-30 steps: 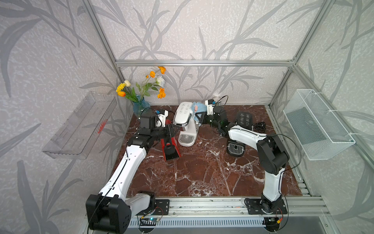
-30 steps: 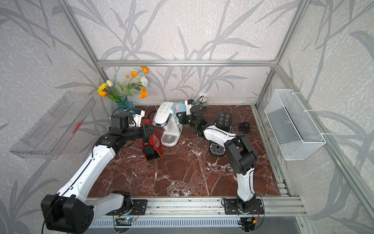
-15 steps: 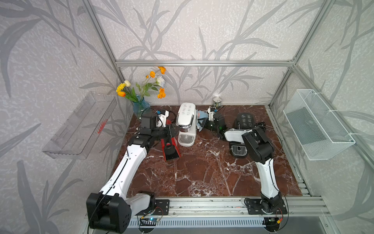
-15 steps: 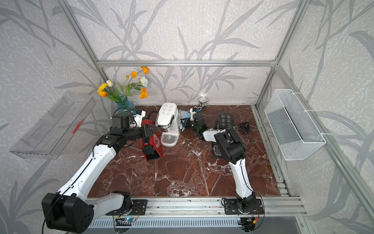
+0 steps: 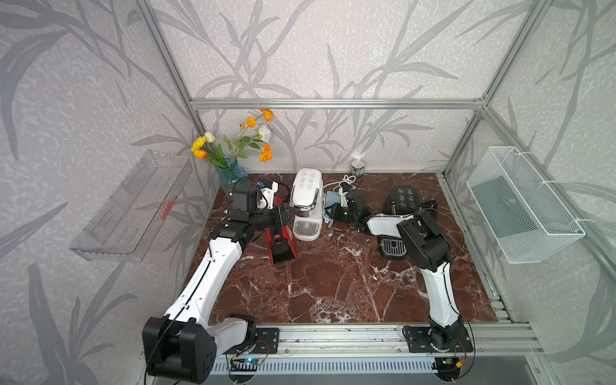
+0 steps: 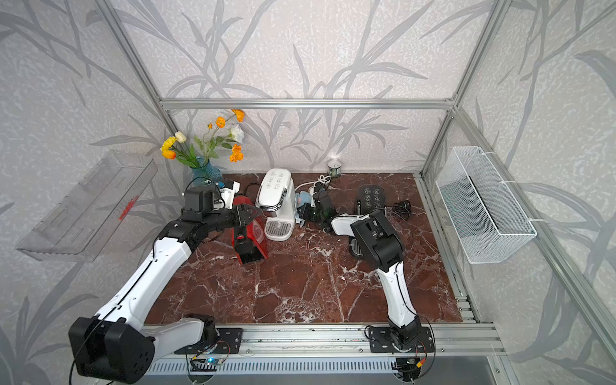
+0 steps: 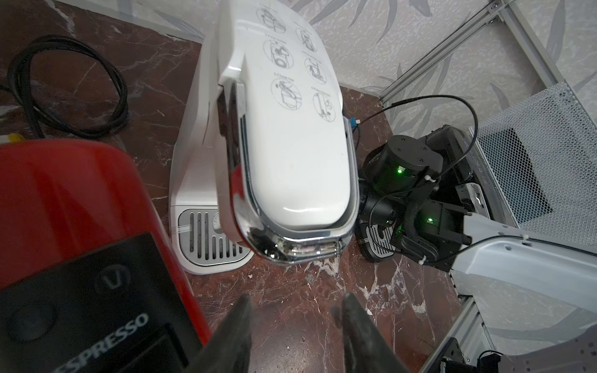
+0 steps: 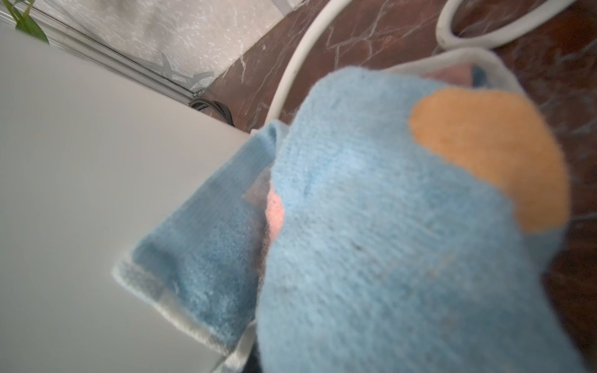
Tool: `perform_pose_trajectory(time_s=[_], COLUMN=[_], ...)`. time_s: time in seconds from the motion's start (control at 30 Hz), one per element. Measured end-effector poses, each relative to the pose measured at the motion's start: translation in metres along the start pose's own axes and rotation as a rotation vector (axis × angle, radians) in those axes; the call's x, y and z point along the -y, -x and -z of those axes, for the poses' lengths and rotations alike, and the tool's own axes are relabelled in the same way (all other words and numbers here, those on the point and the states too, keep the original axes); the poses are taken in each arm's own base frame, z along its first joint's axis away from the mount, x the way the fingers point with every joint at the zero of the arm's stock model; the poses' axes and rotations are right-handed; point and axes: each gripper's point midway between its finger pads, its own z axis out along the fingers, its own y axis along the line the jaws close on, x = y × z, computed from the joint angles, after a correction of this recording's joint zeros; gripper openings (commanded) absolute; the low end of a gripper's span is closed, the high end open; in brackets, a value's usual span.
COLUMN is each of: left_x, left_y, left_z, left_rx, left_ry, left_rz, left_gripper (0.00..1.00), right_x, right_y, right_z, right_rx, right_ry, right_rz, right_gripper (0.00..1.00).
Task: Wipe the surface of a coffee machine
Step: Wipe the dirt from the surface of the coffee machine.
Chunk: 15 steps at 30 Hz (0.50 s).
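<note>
Blue cloth against white machine, right forearm low.

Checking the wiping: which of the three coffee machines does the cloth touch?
The white coffee machine, between the red machine and the black machine; the blue cloth presses its side.

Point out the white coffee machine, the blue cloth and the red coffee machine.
white coffee machine (image 5: pixel 305 188): in a top view, on its curved white lid.
blue cloth (image 8: pixel 371 226): right wrist view, on the bunched blue fabric against the machine's side.
red coffee machine (image 7: pixel 64 193): left wrist view, on its glossy red top shell.
</note>
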Motion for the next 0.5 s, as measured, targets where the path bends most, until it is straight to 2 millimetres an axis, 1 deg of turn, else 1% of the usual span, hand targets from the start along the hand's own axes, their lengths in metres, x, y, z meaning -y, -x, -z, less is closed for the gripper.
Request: perform_pose_trajectory(time_s=[0.07,0.2,0.27,0.4,0.5], left_x=[0.0,-0.002,-0.005,-0.013,-0.02], left_y=[0.0,-0.001,-0.002,-0.002,0.006], left_z=[0.0,-0.002,-0.005,-0.011,-0.015], left_rx=[0.0,-0.007,-0.012,-0.029,-0.033], left_ry=[0.0,0.004,0.012,0.044,0.085], left_rz=[0.0,0.004,0.009,0.036,0.055], left_gripper=[0.45,0.46,0.48,0.55,0.64], right_x=[-0.005,-0.013,-0.016,-0.025,-0.037], right_y=[-0.004,-0.019,-0.025,-0.036,-0.041], right_z=[0.004,0.011,0.015,0.026,0.035], right_rx=[-0.012,-0.044,-0.059,-0.088,-0.105], right_ry=[-0.01,-0.026,-0.031,-0.026,-0.005], right_rz=[0.014,0.031,0.036,0.052,0.069], right_gripper=[0.0,0.0,0.0,0.0,0.0])
